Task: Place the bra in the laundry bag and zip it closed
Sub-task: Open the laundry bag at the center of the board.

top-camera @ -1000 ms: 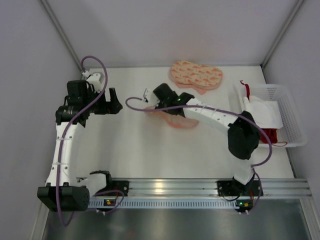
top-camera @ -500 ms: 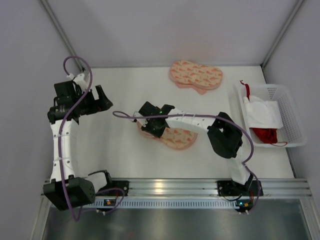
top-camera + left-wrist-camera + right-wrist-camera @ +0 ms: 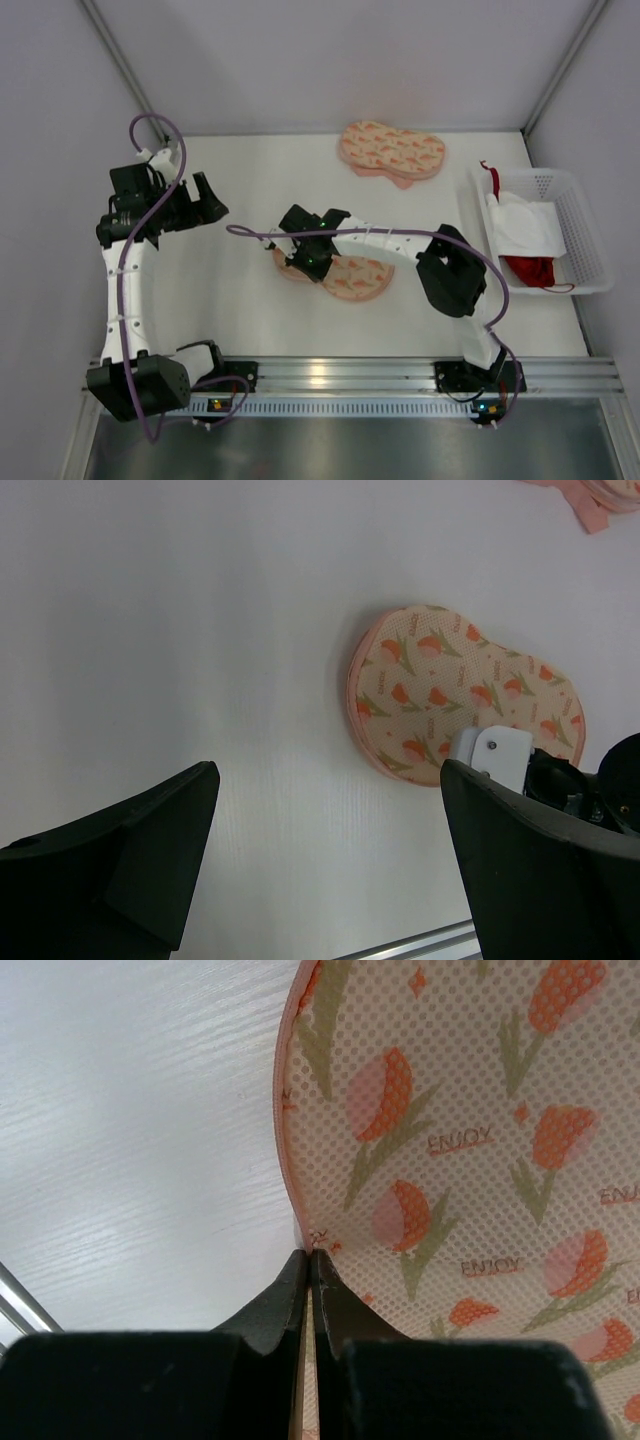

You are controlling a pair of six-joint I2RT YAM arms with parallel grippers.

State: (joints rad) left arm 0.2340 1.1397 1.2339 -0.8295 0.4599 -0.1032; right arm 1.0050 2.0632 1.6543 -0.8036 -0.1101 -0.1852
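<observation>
The laundry bag [image 3: 352, 276] lies flat mid-table, a peach pouch with orange tulip print [image 3: 470, 1150], and shows as well in the left wrist view [image 3: 455, 695]. My right gripper [image 3: 310, 1252] is shut on the bag's rim at the middle of its near edge, with a thin peach strip between the fingers. Well to the left of the bag, above bare table, my left gripper [image 3: 330, 820] stands wide open and holds nothing [image 3: 214, 201]. The red bra [image 3: 528, 270] lies in the white basket [image 3: 590, 235] at the right, partly under a white cloth.
A twin patterned pouch [image 3: 392, 150] lies at the back of the table. The white cloth [image 3: 525, 225] fills much of the basket. Grey walls close in the left, right and back. A metal rail [image 3: 330, 375] runs along the near edge.
The right arm has drawn the laundry bag nearer and leftward, and it now lies flat. The left arm has shifted only slightly left.
</observation>
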